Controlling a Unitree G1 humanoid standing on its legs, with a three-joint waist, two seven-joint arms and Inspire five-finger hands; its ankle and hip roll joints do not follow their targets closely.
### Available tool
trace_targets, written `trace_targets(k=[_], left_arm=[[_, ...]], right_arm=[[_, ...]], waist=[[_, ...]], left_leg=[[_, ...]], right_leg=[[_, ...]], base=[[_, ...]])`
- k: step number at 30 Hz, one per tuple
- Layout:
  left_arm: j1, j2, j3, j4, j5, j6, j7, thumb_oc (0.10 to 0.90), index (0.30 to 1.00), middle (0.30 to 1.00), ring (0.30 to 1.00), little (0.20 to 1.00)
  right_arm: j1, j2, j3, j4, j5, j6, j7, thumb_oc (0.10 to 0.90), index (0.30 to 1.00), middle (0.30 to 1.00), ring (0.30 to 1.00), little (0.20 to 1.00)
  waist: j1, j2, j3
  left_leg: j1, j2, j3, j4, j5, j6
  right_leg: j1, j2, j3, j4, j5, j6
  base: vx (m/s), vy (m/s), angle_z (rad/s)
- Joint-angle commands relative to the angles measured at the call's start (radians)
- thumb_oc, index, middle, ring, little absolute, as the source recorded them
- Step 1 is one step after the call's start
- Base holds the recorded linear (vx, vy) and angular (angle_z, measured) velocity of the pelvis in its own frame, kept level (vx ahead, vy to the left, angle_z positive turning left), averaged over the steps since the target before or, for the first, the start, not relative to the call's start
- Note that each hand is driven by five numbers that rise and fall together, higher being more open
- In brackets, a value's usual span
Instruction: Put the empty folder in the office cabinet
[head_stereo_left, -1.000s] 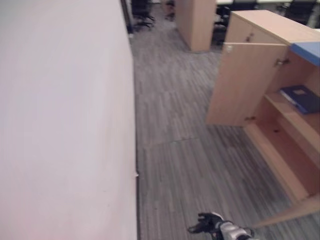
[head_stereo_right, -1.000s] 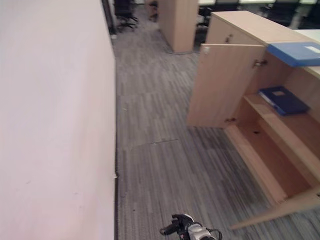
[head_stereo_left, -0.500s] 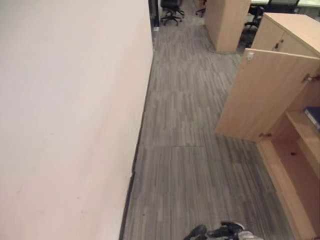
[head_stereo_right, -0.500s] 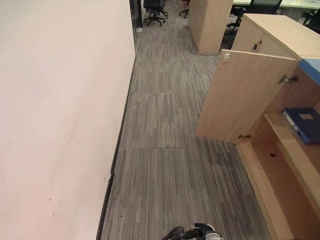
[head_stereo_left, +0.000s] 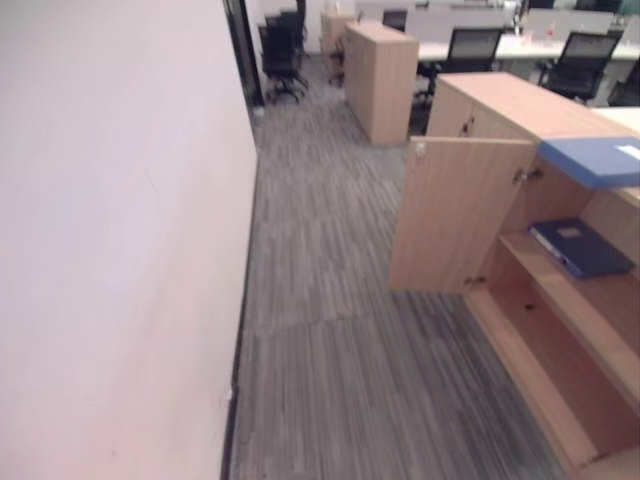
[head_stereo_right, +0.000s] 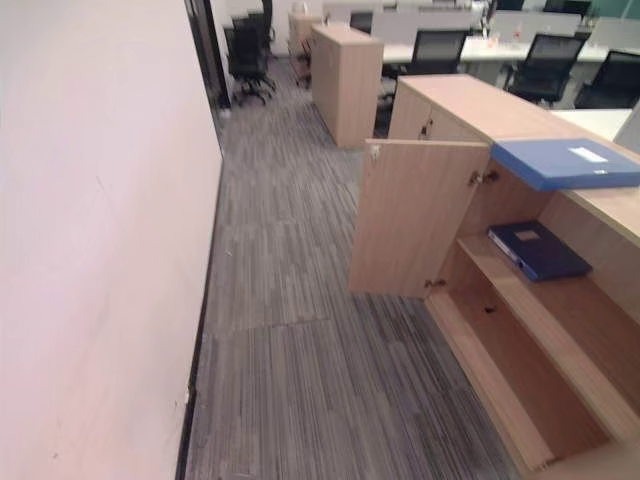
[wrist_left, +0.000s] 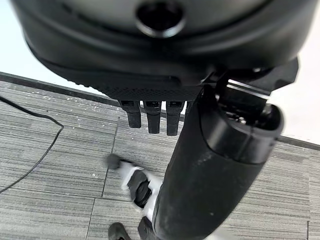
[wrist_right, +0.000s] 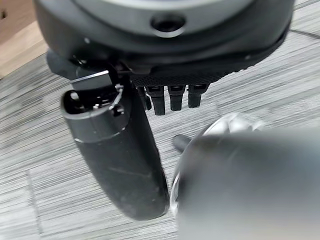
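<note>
Fingers of the left hand and right hand hang straight, holding nothing; next, approach the folder atop the cabinet.

An office: swivel chairs at desks, wooden cabinets, grey carpet tiles.

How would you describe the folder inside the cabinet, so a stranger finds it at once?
Find the wooden cabinet with its door swung open. On its upper shelf lies a dark blue folder, flat. The other folder, lighter blue, lies on the cabinet top.
</note>
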Motion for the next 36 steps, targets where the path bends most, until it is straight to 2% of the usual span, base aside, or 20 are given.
trace_targets(k=[1,2,3,4,5,6,7,11,12,13,14,15,16,19,21,22,26,33,35,36], left_arm=[[0.014,0.019,-0.025,0.002,-0.055,-0.025,0.029,0.800,0.900,0.900,0.900,0.900],[0.012,0.017,-0.027,0.006,-0.059,-0.024,0.028,0.800,0.900,0.900,0.900,0.900],[0.012,0.017,-0.027,0.006,-0.059,-0.024,0.028,0.800,0.900,0.900,0.900,0.900],[0.014,0.008,-0.030,0.018,-0.064,-0.025,0.026,0.800,0.900,0.900,0.900,0.900],[0.014,0.002,-0.031,0.026,-0.054,-0.026,0.022,0.800,0.900,0.900,0.900,0.900],[0.014,0.001,-0.032,0.026,-0.054,-0.026,0.022,0.800,0.900,0.900,0.900,0.900],[0.020,-0.008,-0.026,0.030,-0.042,-0.023,0.016,0.800,0.900,0.900,0.900,0.900],[0.017,0.005,-0.033,0.037,0.003,-0.020,0.008,0.800,0.900,0.900,0.900,0.900],[0.017,0.005,-0.033,0.037,0.004,-0.020,0.008,0.800,0.900,0.900,0.900,0.900],[0.014,0.018,-0.023,0.030,0.007,-0.017,0.011,0.800,0.900,0.900,0.900,0.900],[0.007,0.043,-0.009,0.007,0.007,-0.017,0.016,0.800,0.900,0.900,0.900,0.900],[0.007,0.044,-0.009,0.007,0.008,-0.017,0.016,0.800,0.900,0.900,0.900,0.900],[0.005,0.050,-0.011,0.004,0.008,-0.019,0.019,0.800,0.900,0.900,0.900,0.900],[0.009,0.064,-0.001,0.001,0.013,-0.016,0.018,0.800,0.900,0.900,0.900,0.900],[0.010,0.065,0.000,0.002,0.017,-0.015,0.016,0.800,0.900,0.900,0.900,0.900],[0.015,0.067,0.005,0.002,0.021,-0.014,0.015,0.800,0.900,0.900,0.900,0.900],[0.023,0.070,0.006,0.010,0.039,-0.010,0.007,0.800,0.900,0.900,0.900,0.900],[0.035,0.067,0.001,0.025,0.059,-0.001,-0.002,0.800,0.900,0.900,0.900,0.900],[0.041,0.068,0.005,0.029,0.065,0.004,-0.003,0.800,0.900,0.900,0.900,0.900],[0.041,0.070,0.006,0.030,0.067,0.003,-0.003,0.800,0.900,0.900,0.900,0.900]], right_arm=[[-0.047,-0.035,-0.021,0.013,0.019,-0.019,-0.022,0.800,0.900,0.900,0.900,0.900],[-0.044,-0.036,-0.022,0.018,0.015,-0.019,-0.023,0.800,0.900,0.900,0.900,0.900],[-0.044,-0.036,-0.022,0.018,0.015,-0.019,-0.023,0.800,0.900,0.900,0.900,0.900],[-0.025,-0.042,-0.029,0.029,0.002,-0.018,-0.019,0.800,0.900,0.900,0.900,0.900],[-0.013,-0.044,-0.036,0.034,-0.003,-0.016,-0.014,0.800,0.900,0.900,0.900,0.900],[-0.013,-0.045,-0.036,0.034,-0.004,-0.016,-0.014,0.800,0.900,0.900,0.900,0.900],[-0.002,-0.052,-0.055,0.041,-0.013,-0.013,-0.010,0.800,0.900,0.900,0.900,0.900],[0.023,-0.058,-0.074,0.049,-0.051,0.001,-0.004,0.800,0.900,0.900,0.900,0.900],[0.023,-0.057,-0.074,0.049,-0.051,0.001,-0.004,0.800,0.900,0.900,0.900,0.900],[0.024,-0.058,-0.082,0.056,-0.063,0.008,-0.007,0.800,0.900,0.900,0.900,0.900],[0.019,-0.053,-0.088,0.054,-0.055,0.012,-0.006,0.800,0.900,0.900,0.900,0.900],[0.019,-0.053,-0.088,0.054,-0.055,0.013,-0.006,0.800,0.900,0.900,0.900,0.900],[0.012,-0.050,-0.083,0.047,-0.051,0.011,-0.011,0.800,0.900,0.900,0.900,0.900],[0.010,-0.036,-0.081,0.023,-0.036,0.008,-0.006,0.800,0.900,0.900,0.900,0.900],[0.010,-0.032,-0.080,0.018,-0.035,0.007,-0.006,0.800,0.900,0.900,0.900,0.900],[0.007,-0.026,-0.074,0.012,-0.037,0.006,-0.003,0.800,0.900,0.900,0.900,0.900],[0.005,-0.013,-0.060,-0.002,-0.040,0.004,0.005,0.800,0.900,0.900,0.900,0.900],[0.009,-0.004,-0.044,-0.018,-0.057,0.003,0.008,0.800,0.900,0.900,0.900,0.900],[0.012,0.004,-0.032,-0.025,-0.057,0.002,0.011,0.800,0.900,0.900,0.900,0.900],[0.011,0.004,-0.028,-0.031,-0.056,0.001,0.012,0.800,0.900,0.900,0.900,0.900]], waist=[[0.087,0.050,0.053],[0.092,0.055,0.056],[0.094,0.056,0.057],[0.095,0.070,0.046],[0.094,0.084,0.033],[0.094,0.085,0.031],[0.087,0.093,0.006],[0.070,0.063,-0.021],[0.072,0.061,-0.021],[0.071,0.046,-0.028],[0.067,0.027,-0.030],[0.068,0.026,-0.029],[0.064,0.021,-0.026],[0.061,0.014,-0.028],[0.062,0.011,-0.029],[0.063,0.003,-0.030],[0.067,-0.012,-0.032],[0.077,-0.012,-0.022],[0.078,-0.005,-0.017],[0.077,-0.004,-0.009]], left_leg=[[-0.081,0.074,-0.161,-0.316,0.234,0.040],[-0.085,0.095,-0.205,-0.374,0.259,0.033],[-0.082,0.097,-0.204,-0.378,0.261,0.032],[-0.079,0.101,-0.279,-0.419,0.285,0.011],[-0.036,0.103,-0.301,-0.444,0.275,0.001],[-0.039,0.103,-0.302,-0.444,0.277,0.002],[-0.008,0.076,-0.328,-0.442,0.270,-0.011],[0.032,0.003,-0.259,-0.416,0.201,0.025],[0.031,0.001,-0.256,-0.414,0.200,0.027],[0.049,-0.039,-0.213,-0.407,0.163,0.065],[0.082,-0.092,-0.165,-0.415,0.139,0.106],[0.083,-0.093,-0.163,-0.415,0.139,0.107],[0.093,-0.109,-0.153,-0.420,0.133,0.119],[0.133,-0.140,-0.126,-0.448,0.118,0.143],[0.147,-0.149,-0.118,-0.456,0.112,0.150],[0.164,-0.165,-0.109,-0.467,0.103,0.160],[0.180,-0.195,-0.114,-0.491,0.099,0.180],[0.212,-0.229,-0.119,-0.499,0.082,0.205],[0.239,-0.209,-0.115,-0.510,0.061,0.205],[0.233,-0.209,-0.104,-0.509,0.074,0.210]], right_leg=[[0.192,-0.038,0.071,0.008,-0.125,0.058],[0.199,-0.035,0.102,0.009,-0.132,0.059],[0.200,-0.034,0.104,0.010,-0.133,0.059],[0.214,-0.026,0.150,0.002,-0.133,0.070],[0.220,-0.022,0.164,-0.001,-0.134,0.080],[0.218,-0.022,0.163,-0.003,-0.130,0.080],[0.223,-0.036,0.173,-0.016,-0.109,0.098],[0.216,-0.139,0.187,-0.016,-0.049,0.155],[0.214,-0.142,0.190,-0.016,-0.049,0.157],[0.198,-0.202,0.194,0.008,-0.013,0.176],[0.163,-0.277,0.197,0.057,0.074,0.191],[0.162,-0.278,0.199,0.058,0.074,0.192],[0.150,-0.301,0.197,0.076,0.118,0.198],[0.150,-0.352,0.157,0.082,0.173,0.205],[0.156,-0.366,0.135,0.078,0.184,0.210],[0.158,-0.391,0.113,0.077,0.237,0.225],[0.167,-0.418,0.103,0.065,0.318,0.254],[0.164,-0.481,0.068,0.140,0.426,0.273],[0.156,-0.465,0.055,0.163,0.389,0.270],[0.142,-0.459,0.033,0.158,0.378,0.255]], base=[[0.34,0.252,-0.58],[0.22,0.114,-0.64],[0.26,0.139,-0.99],[0.27,0.180,-0.89],[0.27,0.188,-0.89],[0.27,0.250,-1.19],[0.28,0.280,-1.57],[0.27,0.311,-1.35],[0.23,0.339,-0.15],[0.33,0.520,-0.44],[0.33,0.517,-0.67],[0.24,0.391,-0.85],[0.11,0.192,-0.46],[0.15,0.259,-0.12],[0.12,0.163,-0.02],[0.15,0.165,-0.30],[0.11,0.123,-0.28],[0.07,0.095,-0.01],[0.11,0.029,-0.04],[0.02,0.011,-0.14]])
